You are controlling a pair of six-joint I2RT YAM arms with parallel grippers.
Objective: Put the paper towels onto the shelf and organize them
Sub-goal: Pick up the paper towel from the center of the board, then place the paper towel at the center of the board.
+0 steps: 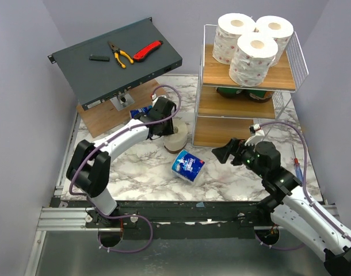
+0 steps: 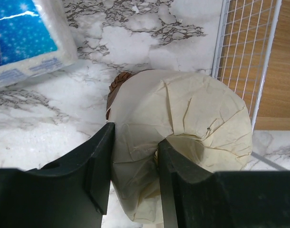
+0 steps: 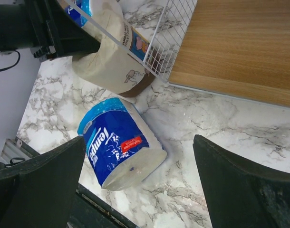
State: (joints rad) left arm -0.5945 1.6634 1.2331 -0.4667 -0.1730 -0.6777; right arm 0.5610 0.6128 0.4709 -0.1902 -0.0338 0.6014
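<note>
White rolls fill the top tier of the shelf, green-wrapped rolls the middle. Outstanding on the tabletop: cream roll beside the shelf, left gripper jaws clenched on it; blue pack, right gripper jaws released.

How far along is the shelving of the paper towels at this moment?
Done: three white rolls stand on the top tier of the shelf, and green-wrapped rolls on the middle tier. In hand: the left gripper pinches the cream roll on the table beside the shelf. Left: that roll, the blue pack and another blue pack. The right gripper is open, holding nothing.
</note>
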